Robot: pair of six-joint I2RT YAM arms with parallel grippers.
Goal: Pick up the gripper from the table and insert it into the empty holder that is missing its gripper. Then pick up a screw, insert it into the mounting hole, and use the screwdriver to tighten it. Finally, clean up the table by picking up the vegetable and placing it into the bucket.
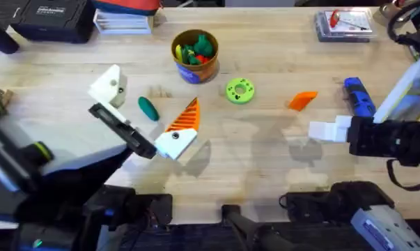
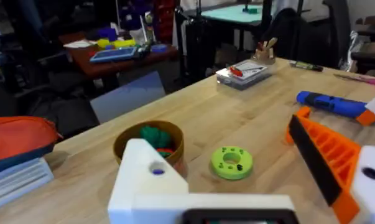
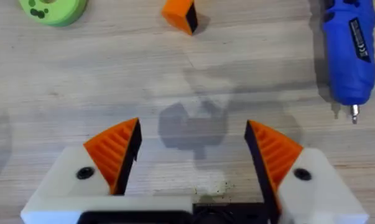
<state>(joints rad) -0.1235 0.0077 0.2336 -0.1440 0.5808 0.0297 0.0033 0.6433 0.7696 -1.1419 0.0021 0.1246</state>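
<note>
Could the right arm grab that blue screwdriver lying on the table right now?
Probably yes. The right gripper is open and holds nothing, and the screwdriver lies in the open close beside it, on bare table, with nothing on top of it or between them.

The light wooden table [image 1: 265,160] carries the bucket [image 1: 194,56] near its far edge; the vegetable [image 1: 148,109] lies toward the left side; a lime-green disc [image 1: 240,90] and an orange block [image 1: 302,100] sit mid-table; the screwdriver [image 1: 359,96] lies toward the right edge; a clear case [image 1: 343,25] rests at the far right corner.
</note>
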